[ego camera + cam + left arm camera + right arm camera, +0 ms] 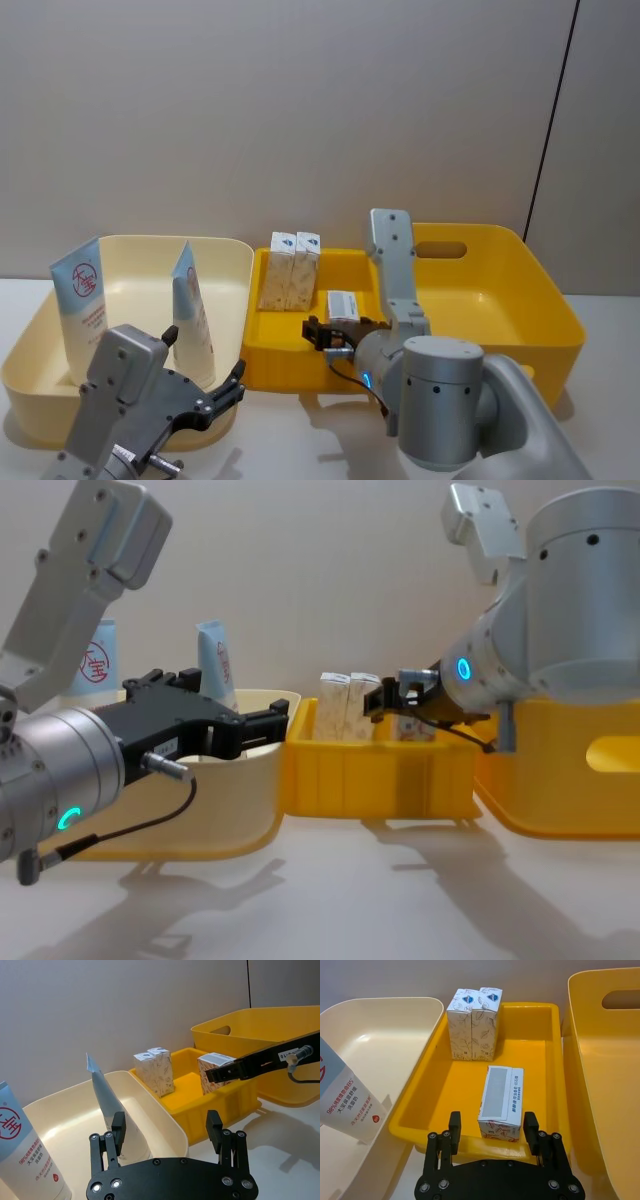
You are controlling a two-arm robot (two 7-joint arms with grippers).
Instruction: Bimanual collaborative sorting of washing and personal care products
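Observation:
Two pale-blue-and-white tubes [80, 295] [192, 310] with red round logos stand in the cream bin [150, 239] on the left. In the small yellow tray [280, 368], two cream cartons [290, 270] stand side by side at the back. A white carton [501, 1095] with a grey label lies nearer the front. My right gripper [492, 1127] hovers open at the tray's front edge, with a finger on either side of the white carton's near end. My left gripper [166, 1130] is open and empty, low in front of the cream bin.
A large yellow bin [540, 290] with a handle slot sits to the right of the small tray and touches it. The three containers stand in a row on a white table [400, 900], with a plain wall behind. Bare table lies in front of them.

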